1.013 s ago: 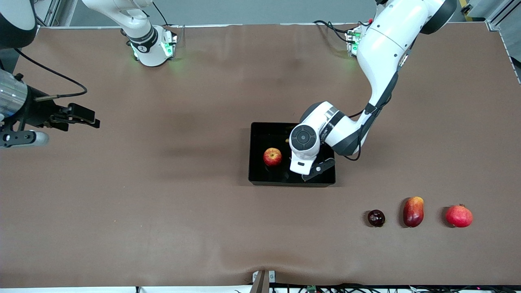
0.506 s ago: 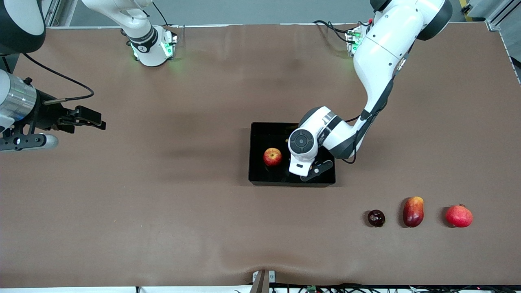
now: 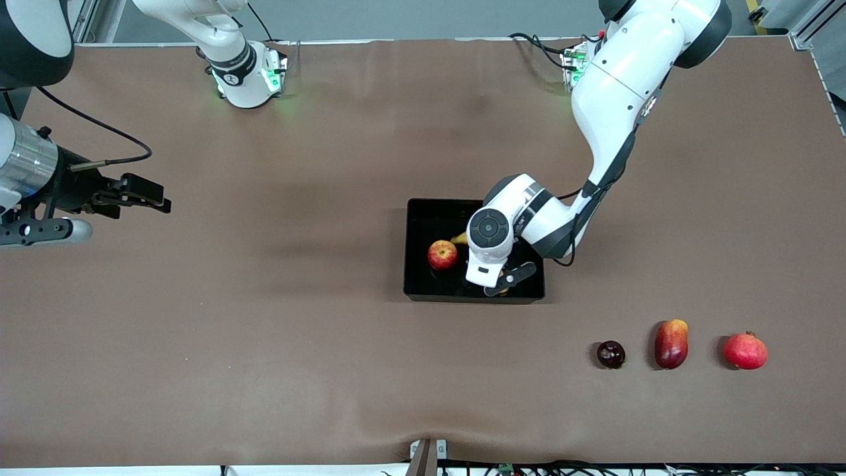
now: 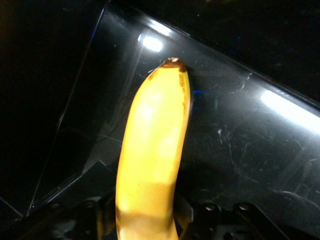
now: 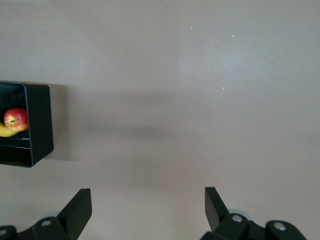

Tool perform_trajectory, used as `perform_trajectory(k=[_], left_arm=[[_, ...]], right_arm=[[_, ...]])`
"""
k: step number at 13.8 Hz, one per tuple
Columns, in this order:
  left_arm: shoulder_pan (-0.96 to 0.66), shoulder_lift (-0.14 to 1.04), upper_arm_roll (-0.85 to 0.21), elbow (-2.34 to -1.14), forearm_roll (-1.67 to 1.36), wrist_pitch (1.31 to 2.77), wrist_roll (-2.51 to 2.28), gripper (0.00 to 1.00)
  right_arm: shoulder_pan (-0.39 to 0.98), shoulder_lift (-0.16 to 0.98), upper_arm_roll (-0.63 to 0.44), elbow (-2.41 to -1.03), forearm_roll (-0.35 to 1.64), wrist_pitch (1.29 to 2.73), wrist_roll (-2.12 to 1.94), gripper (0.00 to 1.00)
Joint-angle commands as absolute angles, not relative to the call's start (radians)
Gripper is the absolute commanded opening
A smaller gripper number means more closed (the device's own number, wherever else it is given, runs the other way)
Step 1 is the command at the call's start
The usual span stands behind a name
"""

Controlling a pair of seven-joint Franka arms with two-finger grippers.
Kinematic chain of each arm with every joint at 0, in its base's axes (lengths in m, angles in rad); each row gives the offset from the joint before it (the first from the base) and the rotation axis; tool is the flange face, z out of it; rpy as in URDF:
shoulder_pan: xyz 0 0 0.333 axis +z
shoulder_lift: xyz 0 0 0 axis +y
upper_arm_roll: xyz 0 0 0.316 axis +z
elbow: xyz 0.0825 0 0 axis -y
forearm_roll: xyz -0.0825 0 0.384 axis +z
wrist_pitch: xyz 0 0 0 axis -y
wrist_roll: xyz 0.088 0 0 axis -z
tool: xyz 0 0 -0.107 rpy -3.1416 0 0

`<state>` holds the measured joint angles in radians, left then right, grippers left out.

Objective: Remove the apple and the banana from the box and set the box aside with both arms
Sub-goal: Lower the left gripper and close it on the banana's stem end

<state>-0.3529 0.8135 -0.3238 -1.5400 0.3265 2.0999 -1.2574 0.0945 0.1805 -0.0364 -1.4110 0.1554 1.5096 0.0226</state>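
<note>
Brown cloth covers the tabletop point(image 3: 264, 344), wide and mostly bare around one black box point(image 3: 418, 264) near its middle. Inside the box lie two fruits: one red apple point(image 3: 442, 255) and one yellow banana point(image 4: 152, 160) beside it (in the front view only its tip shows, touching the apple). The left gripper point(image 3: 503, 279) is down in the box with its fingers pinching the banana, whose tip lies near a box wall. Three more fruits stand in a row nearer the front camera, toward the left arm's end: a dark round fruit point(image 3: 611, 354), a mango point(image 3: 671, 343) and a pomegranate point(image 3: 745, 351). The right gripper point(image 5: 147, 207) waits spread wide over bare cloth, well apart from the box.
</note>
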Motion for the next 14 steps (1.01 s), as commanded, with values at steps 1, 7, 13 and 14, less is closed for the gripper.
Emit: perform_trajectory(k=[1, 7, 13, 14], left_arm=[[-0.36, 0.821, -0.318, -1.536, 0.354, 2.1, -1.281, 0.0], [-0.36, 0.715, -0.325, -1.522, 0.354, 1.939, -1.272, 0.0], [-0.344, 0.574, -0.331, -1.484, 0.321, 1.812, -1.201, 0.0], [-0.341, 0.565, -0.33, -1.458, 0.313, 1.787, -1.172, 0.0]], right_arm=[[0.106, 0.172, -0.038, -1.408, 0.167, 1.511, 0.032, 1.0], [0.107, 0.172, -0.04, -1.407, 0.166, 1.511, 0.032, 1.0], [0.109, 0.17, -0.04, -1.399, 0.16, 1.509, 0.031, 1.0], [0.104, 0.17, -0.04, -1.399, 0.16, 1.509, 0.028, 1.0]])
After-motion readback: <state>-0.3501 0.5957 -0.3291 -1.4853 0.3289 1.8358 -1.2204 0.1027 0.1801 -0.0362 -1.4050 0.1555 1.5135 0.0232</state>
